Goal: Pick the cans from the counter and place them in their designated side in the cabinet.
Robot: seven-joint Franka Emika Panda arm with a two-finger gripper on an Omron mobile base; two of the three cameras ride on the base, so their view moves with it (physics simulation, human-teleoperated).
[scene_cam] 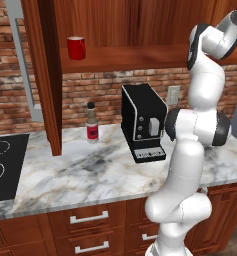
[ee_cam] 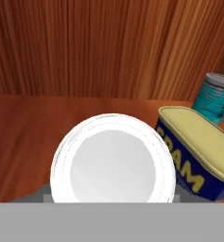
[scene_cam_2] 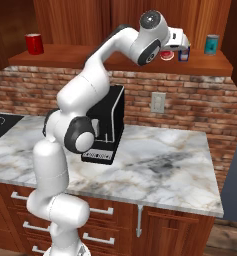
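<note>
We have the arm reaching up to the cabinet shelf (scene_cam_2: 115, 64), right end. The red can with the white top (ee_cam: 113, 160) sits on the plank right under the hand; from the right base camera it (scene_cam_2: 167, 55) shows just below the gripper (scene_cam_2: 176, 47). The dark blue can with the yellow label (ee_cam: 196, 156) stands just beside it on the shelf, and the teal can (ee_cam: 216, 97) is farther along. The red mug (scene_cam: 76, 48) is well apart at the other end.

We cannot tell whether the fingers are apart or closed on the red can; they are hidden.

Our judgement: this is the release step. We should open fully, then lift straight away from the can, clear of the blue one, so neither tips. The marble surface (scene_cam_2: 160, 165) carries a black coffee machine (scene_cam: 142, 122) and no cans.
</note>
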